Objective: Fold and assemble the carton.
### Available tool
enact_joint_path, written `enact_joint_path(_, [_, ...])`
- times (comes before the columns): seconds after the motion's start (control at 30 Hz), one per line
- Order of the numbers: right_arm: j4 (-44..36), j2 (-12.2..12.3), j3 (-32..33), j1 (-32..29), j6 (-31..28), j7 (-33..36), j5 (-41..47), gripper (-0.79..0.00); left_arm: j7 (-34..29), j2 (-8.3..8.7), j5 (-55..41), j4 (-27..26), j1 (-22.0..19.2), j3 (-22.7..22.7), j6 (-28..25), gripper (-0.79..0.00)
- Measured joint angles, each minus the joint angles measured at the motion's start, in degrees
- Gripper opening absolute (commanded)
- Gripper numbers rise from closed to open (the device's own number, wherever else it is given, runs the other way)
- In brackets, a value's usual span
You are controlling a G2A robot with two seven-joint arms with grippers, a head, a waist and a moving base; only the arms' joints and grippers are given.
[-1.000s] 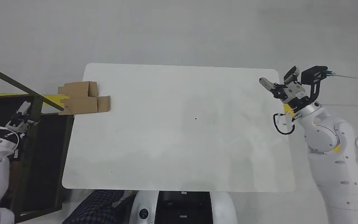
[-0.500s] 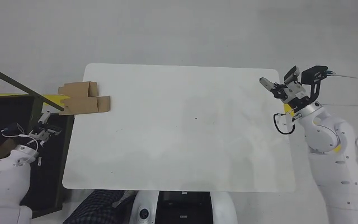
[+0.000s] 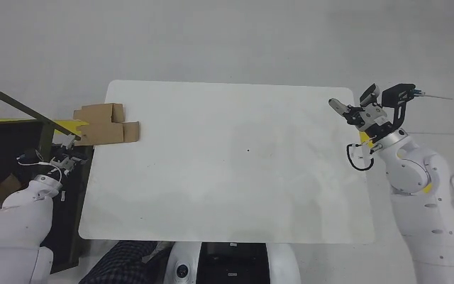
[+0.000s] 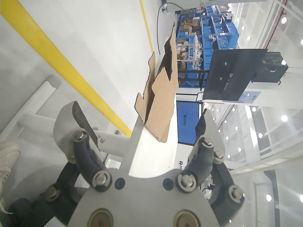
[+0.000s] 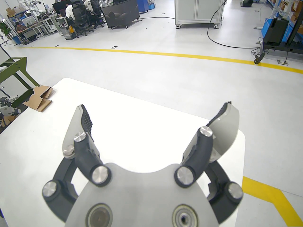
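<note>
The room is a large workshop with a pale grey floor (image 5: 165, 76) crossed by a yellow line (image 5: 165, 54); desks, chairs, shelving and cabinets stand far behind, too small to sort out. One white table (image 3: 234, 163) with rounded corners takes up the middle of the top view, its surface plain and matte. Against its left side stands one dark green metal rack (image 3: 28, 117), cut off by the picture's edge, with a bar of its frame crossing over the near end of the carton. There is one carton (image 3: 106, 124), brown cardboard lying flat and unassembled at the table's far-left corner, part of it overhanging the left edge; how many layers lie folded together cannot be told from above, though the left wrist view shows the carton (image 4: 163, 100) edge-on with notched flaps slightly parted. From the right wrist view the carton (image 5: 39, 98) is small, at the far corner. There are two grippers. The right gripper (image 3: 351, 110) hangs at the table's far-right corner, well apart from the carton, and its own view shows the right gripper (image 5: 153, 109) spread wide with nothing in it. The left gripper (image 3: 67, 153) sits just off the table's left edge, over the rack and near the carton, hard to make out from above; its wrist view shows the left gripper (image 4: 140, 116) released, fingers apart, the carton ahead and not touched.
</note>
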Motion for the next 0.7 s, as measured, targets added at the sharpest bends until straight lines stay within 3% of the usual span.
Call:
enact_joint_path(0.1, [0.0,0.0,0.0,0.0,0.0,0.0,0.0,0.000,0.9,-0.62,0.6,0.7,-0.8,0.3,1.1,-0.185])
enact_joint_path(0.17, [0.0,0.0,0.0,0.0,0.0,0.0,0.0,0.000,1.3,-0.98,0.8,1.1,-1.3,0.4,1.8,-0.342])
enact_joint_path(0.2, [0.0,0.0,0.0,0.0,0.0,0.0,0.0,0.000,1.4,-1.11,0.8,1.3,-1.5,0.4,2.1,-0.376])
enact_joint_path(0.57, [0.0,0.0,0.0,0.0,0.0,0.0,0.0,0.000,0.6,-1.47,1.8,2.2,-4.0,-0.4,3.0,-0.483])
enact_joint_path(0.7, [0.0,0.0,0.0,0.0,0.0,0.0,0.0,0.000,0.1,-1.50,1.8,2.4,-4.8,-0.8,3.4,-0.625])
